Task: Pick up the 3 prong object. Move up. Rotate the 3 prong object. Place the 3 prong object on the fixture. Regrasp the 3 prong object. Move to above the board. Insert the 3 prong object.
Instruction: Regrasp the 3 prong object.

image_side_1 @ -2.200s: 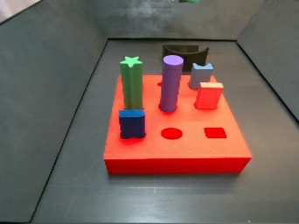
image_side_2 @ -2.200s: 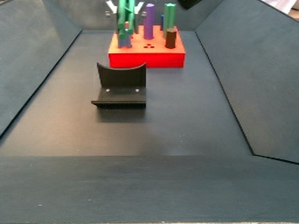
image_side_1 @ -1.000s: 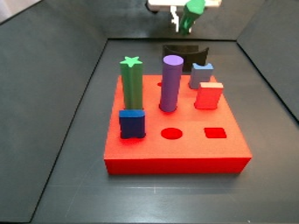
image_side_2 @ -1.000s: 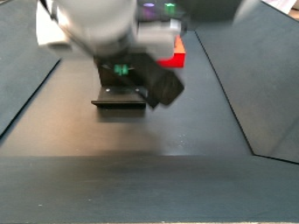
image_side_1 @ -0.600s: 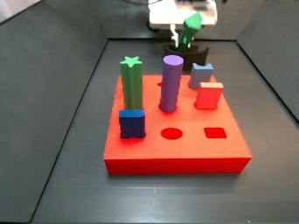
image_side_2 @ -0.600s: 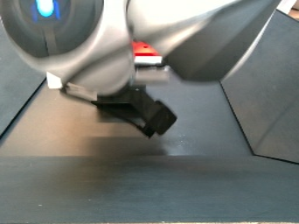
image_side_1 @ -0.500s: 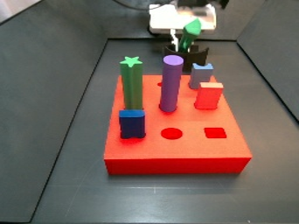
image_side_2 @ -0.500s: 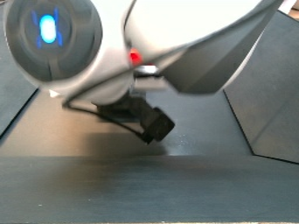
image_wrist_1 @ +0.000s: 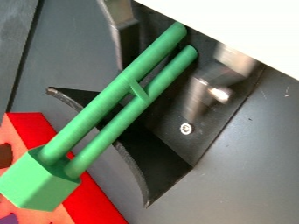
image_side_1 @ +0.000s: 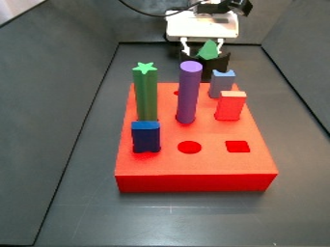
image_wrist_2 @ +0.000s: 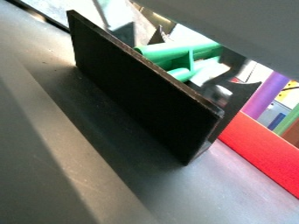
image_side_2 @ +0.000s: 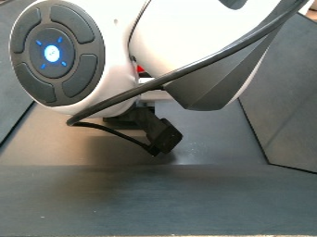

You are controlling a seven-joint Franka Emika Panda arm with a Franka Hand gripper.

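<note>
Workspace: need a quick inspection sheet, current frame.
Surface: dark floor, bare around the board.
Job's things: 3 prong object green, over the fixture; board red, round and square holes open.
Clutter: star post, purple cylinder, blue and red blocks on the board.
Gripper: gripper at the far end, above the fixture; jaws open.
Cables: black cable across a side view.
Surroundings: dark walls; arm blocks a side view.

3 prong object [image_wrist_1: 128, 96]: green | fixture [image_wrist_2: 140, 96]: black | board [image_side_1: 194, 147]: red | gripper [image_side_1: 207, 45], above the fixture: silver fingers, white body | cylinder [image_side_1: 188, 92]: purple
</note>
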